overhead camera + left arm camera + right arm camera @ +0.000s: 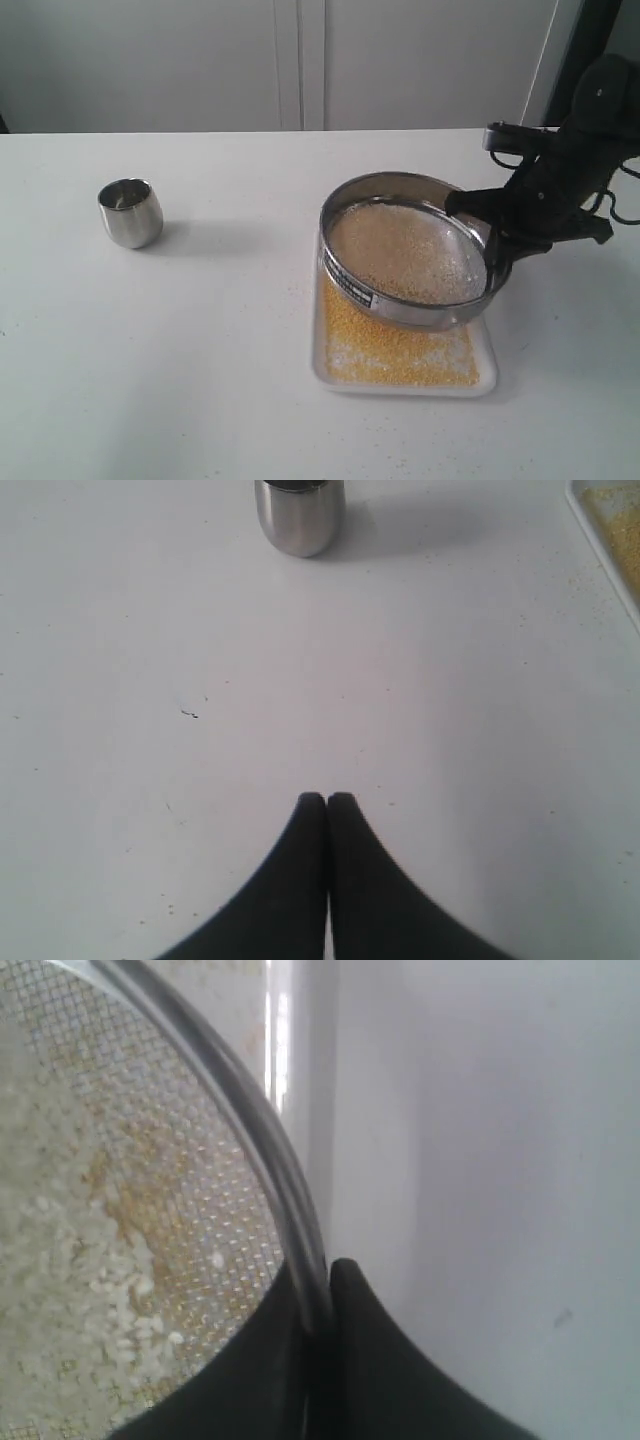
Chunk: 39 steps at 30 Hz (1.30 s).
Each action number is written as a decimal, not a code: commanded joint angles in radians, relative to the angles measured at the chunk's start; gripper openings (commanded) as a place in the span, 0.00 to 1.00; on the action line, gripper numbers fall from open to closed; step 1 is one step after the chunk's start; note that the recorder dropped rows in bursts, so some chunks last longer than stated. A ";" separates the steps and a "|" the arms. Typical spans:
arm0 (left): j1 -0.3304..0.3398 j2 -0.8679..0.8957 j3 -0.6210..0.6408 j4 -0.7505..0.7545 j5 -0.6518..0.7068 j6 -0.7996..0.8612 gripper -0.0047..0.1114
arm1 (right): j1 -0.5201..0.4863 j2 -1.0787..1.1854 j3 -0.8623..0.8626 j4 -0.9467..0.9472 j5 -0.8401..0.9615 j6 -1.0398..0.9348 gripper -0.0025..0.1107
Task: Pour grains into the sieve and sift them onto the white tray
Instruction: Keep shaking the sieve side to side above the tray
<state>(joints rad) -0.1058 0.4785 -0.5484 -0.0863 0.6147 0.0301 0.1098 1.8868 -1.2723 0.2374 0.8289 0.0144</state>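
Right pincer (pixel 490 232) clamped the sieve (pixel 420 312) by its right rim, over the white tray (pixel 400 390) on the tabletop's (pixel 220 360) right side. Pale grains (pixel 400 250) lay on the mesh, yellow ones below. Stiff, light steel; the thin rim looked slippery. Left pincer (pixel 327 800) clenched, empty.

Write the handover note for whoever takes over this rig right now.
Left claw: shut, empty, over the table near the steel cup.
Right claw: shut on the rim of the sieve, which is tilted over the white tray.
Done: grains are in the sieve; yellow granules cover much of the tray.
Left: mostly pale grains sit on the mesh with a few yellow ones; finish sifting, then set the sieve down.
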 commanded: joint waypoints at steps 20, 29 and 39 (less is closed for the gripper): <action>0.004 -0.009 0.005 -0.009 0.006 0.001 0.04 | 0.021 -0.065 0.054 0.060 -0.088 -0.062 0.02; 0.004 -0.009 0.005 -0.009 0.006 0.001 0.04 | 0.021 -0.199 0.067 -0.027 -0.139 -0.062 0.02; 0.004 -0.009 0.005 -0.009 0.006 0.001 0.04 | 0.021 -0.250 0.098 -0.040 -0.162 -0.061 0.02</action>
<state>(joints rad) -0.1058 0.4785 -0.5484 -0.0863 0.6147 0.0301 0.1389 1.6507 -1.1747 0.1760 0.6733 -0.0540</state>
